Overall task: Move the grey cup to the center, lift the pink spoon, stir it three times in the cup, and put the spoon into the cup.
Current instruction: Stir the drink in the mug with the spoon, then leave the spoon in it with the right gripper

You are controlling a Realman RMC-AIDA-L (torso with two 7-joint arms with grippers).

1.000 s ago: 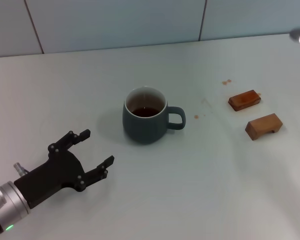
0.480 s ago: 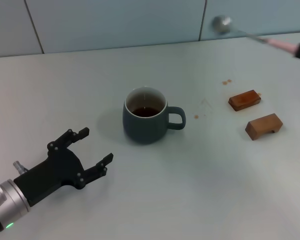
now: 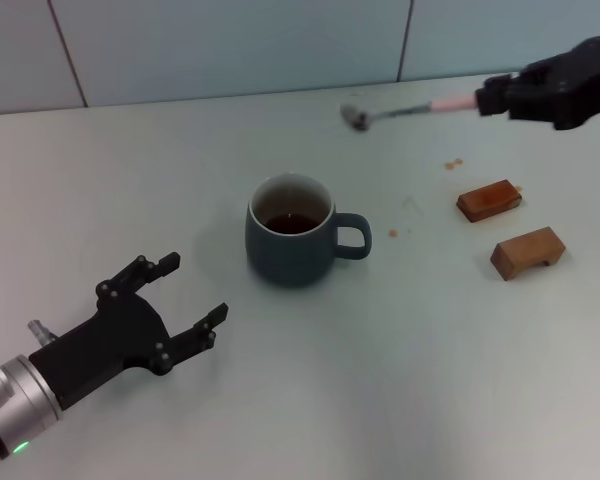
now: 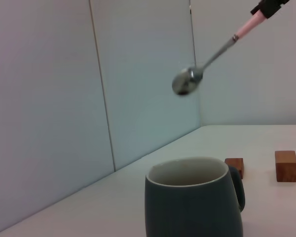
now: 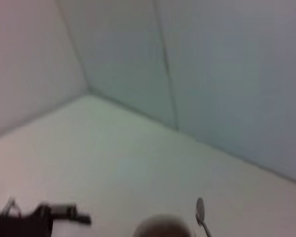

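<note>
The grey cup stands mid-table with its handle pointing right and dark liquid inside; it also shows in the left wrist view. My right gripper at the upper right is shut on the pink handle of the pink spoon and holds it in the air. The spoon's metal bowl hangs up and to the right of the cup; in the left wrist view it is above the cup. My left gripper is open and empty, low at the front left of the cup.
Two brown wooden blocks lie on the table right of the cup. Small brown stains mark the table near them. A tiled wall runs along the back edge.
My right gripper has come into view from the right with the spoon. The spoon's bowl has moved left and down toward the cup. The left arm and cup have not moved.
</note>
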